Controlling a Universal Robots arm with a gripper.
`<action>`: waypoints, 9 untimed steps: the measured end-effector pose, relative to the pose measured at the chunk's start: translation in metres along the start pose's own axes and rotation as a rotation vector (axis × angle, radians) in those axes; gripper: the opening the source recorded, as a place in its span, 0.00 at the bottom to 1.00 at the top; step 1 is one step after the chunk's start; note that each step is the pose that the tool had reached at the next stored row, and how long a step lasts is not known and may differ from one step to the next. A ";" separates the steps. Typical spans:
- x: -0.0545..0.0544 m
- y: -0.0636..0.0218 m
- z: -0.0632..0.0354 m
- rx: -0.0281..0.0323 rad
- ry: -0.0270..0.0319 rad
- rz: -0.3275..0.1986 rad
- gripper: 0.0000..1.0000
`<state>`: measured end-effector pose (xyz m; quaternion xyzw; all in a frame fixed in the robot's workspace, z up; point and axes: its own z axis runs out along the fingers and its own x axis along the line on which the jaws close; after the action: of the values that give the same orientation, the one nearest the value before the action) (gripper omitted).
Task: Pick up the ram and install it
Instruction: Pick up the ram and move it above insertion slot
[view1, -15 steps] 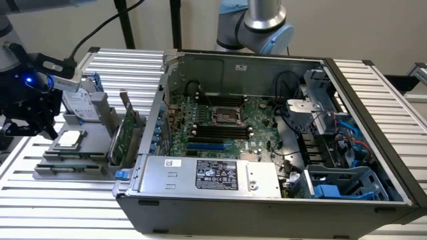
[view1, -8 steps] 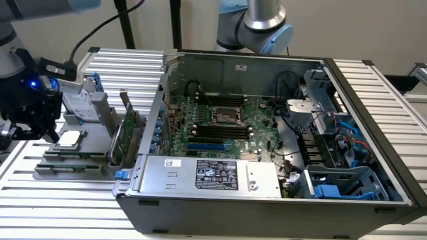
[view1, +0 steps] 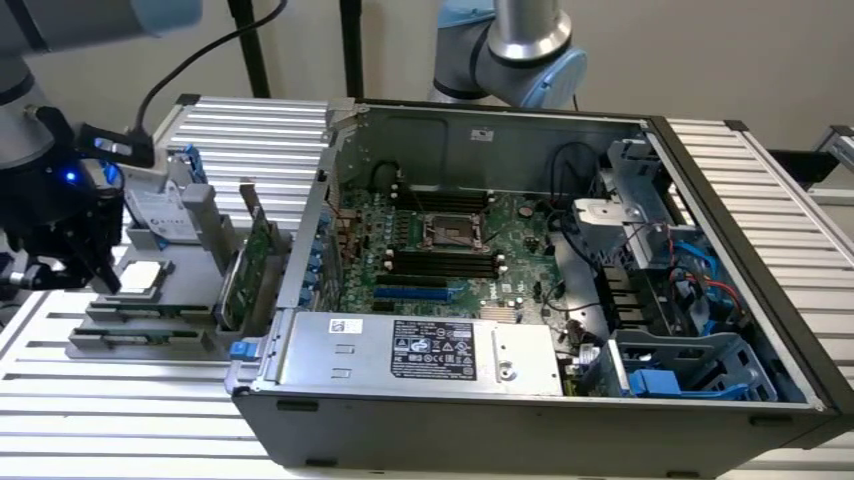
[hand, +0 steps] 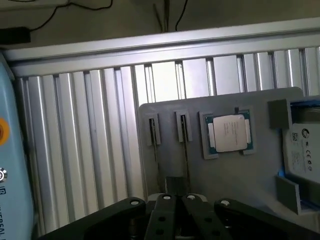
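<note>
Two ram sticks stand on edge in the slots of a grey holder (hand: 165, 150); in the wrist view they show as thin dark lines (hand: 156, 155) (hand: 186, 160). In the exterior view the ram (view1: 134, 312) lies low in the holder (view1: 187, 262), on that view's left beside the computer case. My black gripper (view1: 47, 268) hangs above the holder's outer end, well clear of the sticks. Its fingers (hand: 165, 202) meet at the centre with nothing between them; the gripper (hand: 176, 199) is shut. The motherboard's memory slots (view1: 438, 262) lie inside the open case.
A silver processor chip (hand: 230, 132) (view1: 144, 278) sits in the holder beside the ram slots. A green expansion card (view1: 248, 270) stands upright between holder and case (view1: 534, 400). A hard drive (view1: 163, 212) rests behind. A second arm's base (view1: 514, 50) stands behind the case.
</note>
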<state>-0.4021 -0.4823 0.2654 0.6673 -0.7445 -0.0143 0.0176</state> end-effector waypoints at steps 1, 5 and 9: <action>0.001 -0.0001 0.0008 0.0026 -0.0001 -0.006 0.00; 0.008 -0.0012 0.0038 0.0102 -0.0005 -0.016 0.00; 0.014 -0.0062 0.0091 0.0113 -0.0006 -0.020 0.00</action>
<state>-0.3978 -0.4965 0.2561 0.6746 -0.7380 -0.0105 0.0135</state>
